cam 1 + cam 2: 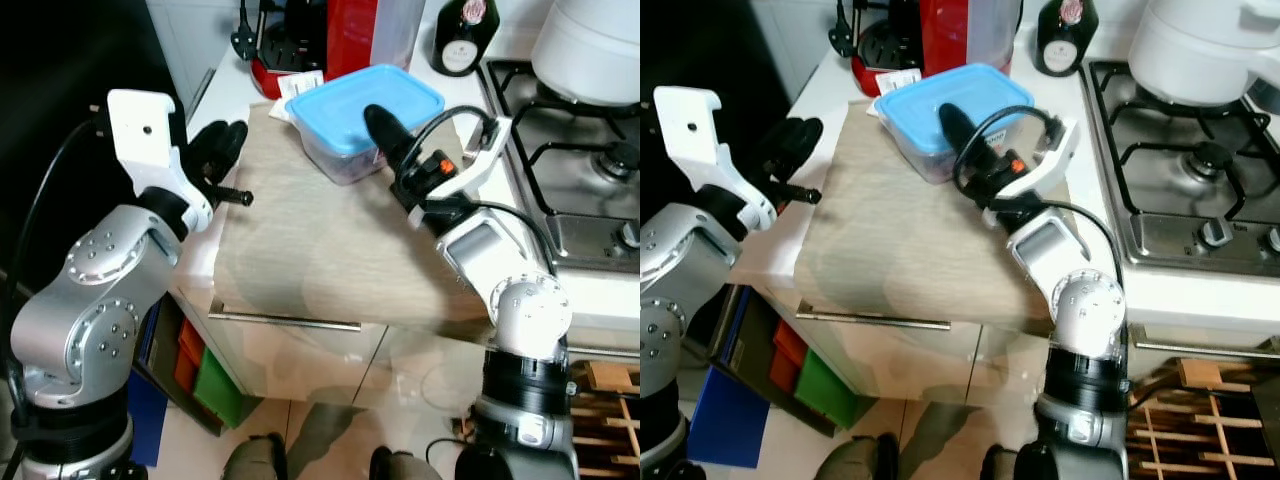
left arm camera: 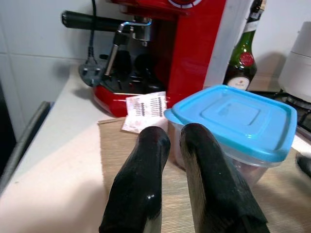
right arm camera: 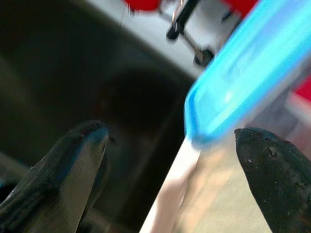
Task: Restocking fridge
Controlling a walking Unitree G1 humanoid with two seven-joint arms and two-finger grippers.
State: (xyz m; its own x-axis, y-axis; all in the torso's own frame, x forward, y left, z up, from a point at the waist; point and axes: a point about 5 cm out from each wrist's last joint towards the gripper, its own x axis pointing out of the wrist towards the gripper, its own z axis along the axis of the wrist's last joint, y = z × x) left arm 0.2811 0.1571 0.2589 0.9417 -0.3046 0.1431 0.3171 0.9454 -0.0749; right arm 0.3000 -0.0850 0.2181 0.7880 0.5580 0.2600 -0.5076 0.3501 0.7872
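From the head camera I see my left gripper (image 1: 215,148) at the left edge of the table (image 1: 330,270), over the left edge of the beige mat (image 1: 300,240). Its fingers (image 2: 146,179) are drawn narrow, almost touching, with nothing between them, and they point toward the container. Behind it, against the tiled wall, stands the red coffee machine (image 2: 160,43), with a white receipt (image 2: 143,109) lying at its foot.

The food container (image 1: 360,115), clear with a blue lid (image 2: 238,119), sits at the far end of the mat, just in front of the machine. My right gripper (image 1: 962,130) reaches over it from the right; its fingers (image 3: 272,170) are spread wide, and the lid's edge lies between them in the wrist camera, not clamped.

Farther right are a dark green bottle (image 1: 465,35), then the gas hob (image 1: 575,190) carrying a white pot (image 1: 595,45).
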